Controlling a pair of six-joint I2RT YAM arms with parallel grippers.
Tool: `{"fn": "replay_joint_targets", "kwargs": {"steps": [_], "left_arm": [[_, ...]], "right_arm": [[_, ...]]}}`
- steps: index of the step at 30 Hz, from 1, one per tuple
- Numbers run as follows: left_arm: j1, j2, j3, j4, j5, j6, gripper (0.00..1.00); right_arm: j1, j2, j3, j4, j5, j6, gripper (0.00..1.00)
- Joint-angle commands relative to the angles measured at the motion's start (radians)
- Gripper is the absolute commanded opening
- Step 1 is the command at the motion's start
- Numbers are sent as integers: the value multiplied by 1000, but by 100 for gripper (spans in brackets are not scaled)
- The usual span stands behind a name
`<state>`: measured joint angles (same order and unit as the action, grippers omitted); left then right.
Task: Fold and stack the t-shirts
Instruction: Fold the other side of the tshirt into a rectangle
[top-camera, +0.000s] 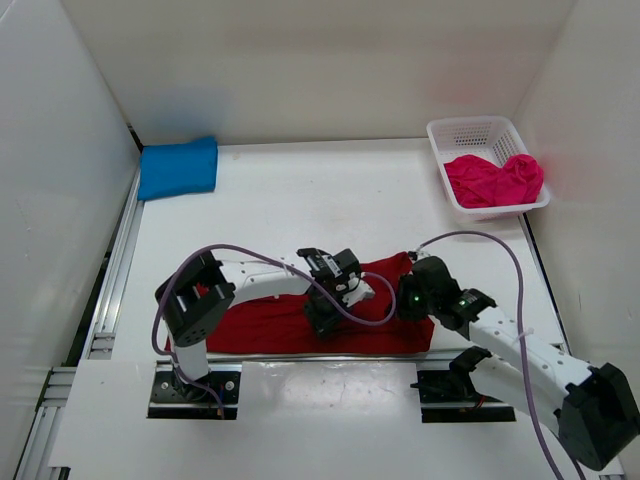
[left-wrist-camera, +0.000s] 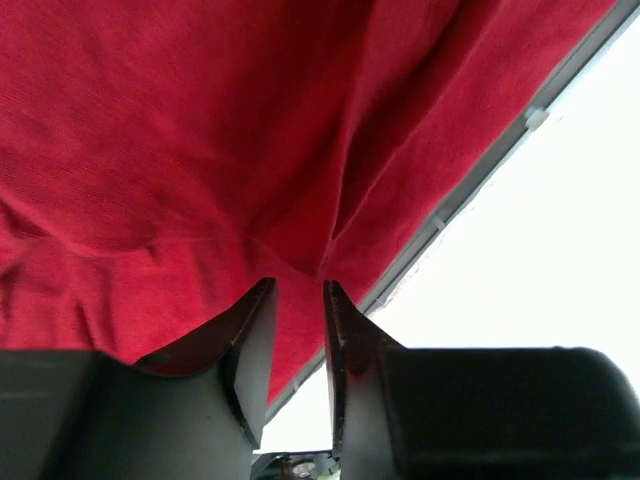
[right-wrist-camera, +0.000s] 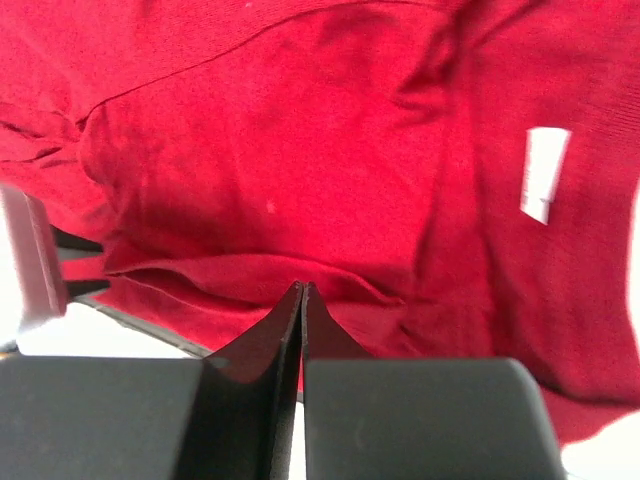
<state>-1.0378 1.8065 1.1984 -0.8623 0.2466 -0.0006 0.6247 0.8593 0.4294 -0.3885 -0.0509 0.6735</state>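
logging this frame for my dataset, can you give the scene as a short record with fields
dark red shirt: spread along the near table edge, between the arms
blue shirt: folded, far left corner
pink shirt: bunched in the white basket, far right
left gripper: opening just above the dark red shirt
right gripper: shut, empty, just above the dark red shirt
stack: not yet started

no readable text, brand, number or sign anywhere. small white tag (right-wrist-camera: 545, 175) on dark red shirt (right-wrist-camera: 300, 150): blank or too blurred to read.
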Motion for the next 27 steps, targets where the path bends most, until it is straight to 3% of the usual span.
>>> {"fn": "replay_joint_targets", "kwargs": {"steps": [1, 9, 15, 20, 27], "left_arm": [[-10, -64, -28, 2, 32, 1, 40], [-19, -85, -49, 2, 54, 1, 42], [24, -216, -27, -42, 89, 1, 42], [165, -315, -55, -86, 123, 1, 42], [470, -315, -131, 6, -29, 1, 42]], "right_arm": [[12, 30, 19, 179, -76, 24, 2], [12, 95, -3, 364, -112, 34, 2], [12, 230, 3, 412, -171, 29, 2], [32, 335, 78, 375, -224, -40, 1], [130, 356, 58, 332, -247, -74, 1]]}}
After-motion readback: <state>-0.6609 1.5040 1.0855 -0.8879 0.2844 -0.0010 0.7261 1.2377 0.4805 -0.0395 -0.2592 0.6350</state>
